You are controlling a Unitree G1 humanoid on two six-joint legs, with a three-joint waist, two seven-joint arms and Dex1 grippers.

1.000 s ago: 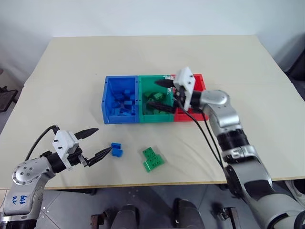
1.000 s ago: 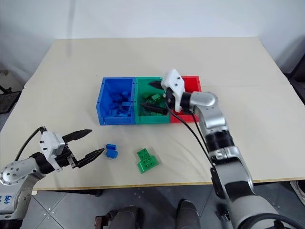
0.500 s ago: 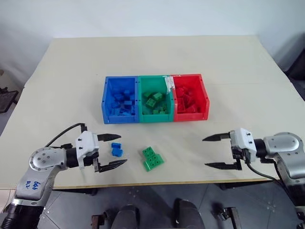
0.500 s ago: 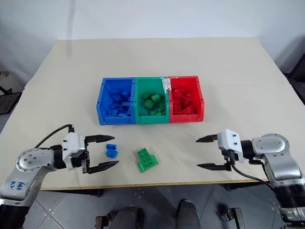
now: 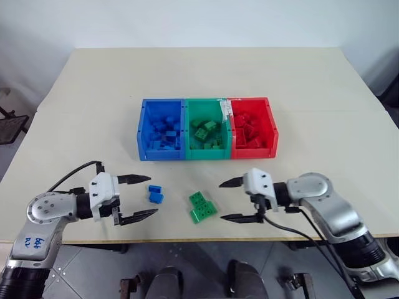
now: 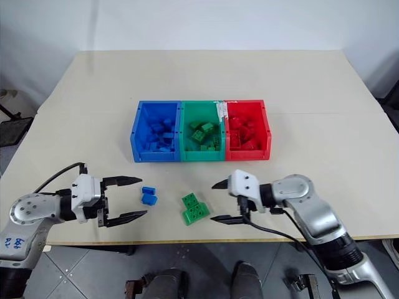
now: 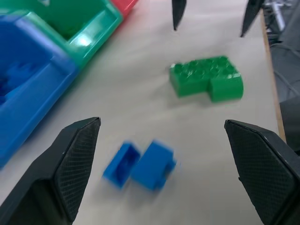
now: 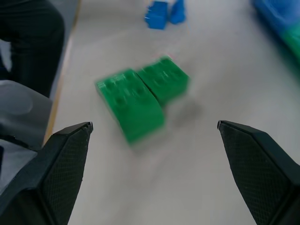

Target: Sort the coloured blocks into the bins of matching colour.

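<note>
Blocks loose on table [image 5: 324, 93], both grippers spread wide, empty.
Head view: blue blocks [image 5: 155, 194] just ahead of left gripper [image 5: 137, 197]; green blocks [image 5: 202, 206] just beside right gripper [image 5: 229, 200]; bins [image 5: 207, 128] behind. Wrist views: blue pair, green cluster between each gripper's fingers, untouched.

Three joined bins [image 5: 185, 132], two loose blue blocks [image 5: 155, 194], two green blocks [image 5: 202, 207], two pincers
</note>
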